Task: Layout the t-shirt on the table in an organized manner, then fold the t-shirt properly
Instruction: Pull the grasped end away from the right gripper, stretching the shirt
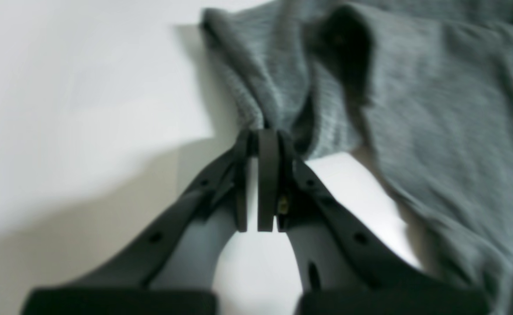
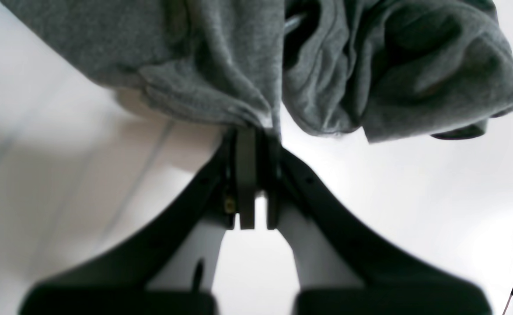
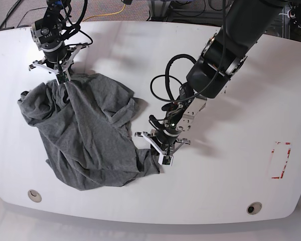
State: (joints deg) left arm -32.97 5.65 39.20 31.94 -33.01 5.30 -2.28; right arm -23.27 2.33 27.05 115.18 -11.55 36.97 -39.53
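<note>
The grey t-shirt (image 3: 85, 135) lies crumpled on the left half of the white table (image 3: 215, 191). My left gripper (image 3: 163, 153) is at the shirt's lower right edge, and in the left wrist view the left gripper (image 1: 267, 131) is shut on a bunched fold of the t-shirt (image 1: 435, 109). My right gripper (image 3: 61, 80) is at the shirt's far upper corner. Seen from the right wrist, the right gripper (image 2: 252, 131) is shut on a ribbed edge of the t-shirt (image 2: 195, 57), which hangs in folds above the table.
A red tape rectangle (image 3: 280, 160) marks the table's right side. Two round cable holes (image 3: 34, 195) (image 3: 254, 207) sit near the front edge. Cables run beyond the table's far edge.
</note>
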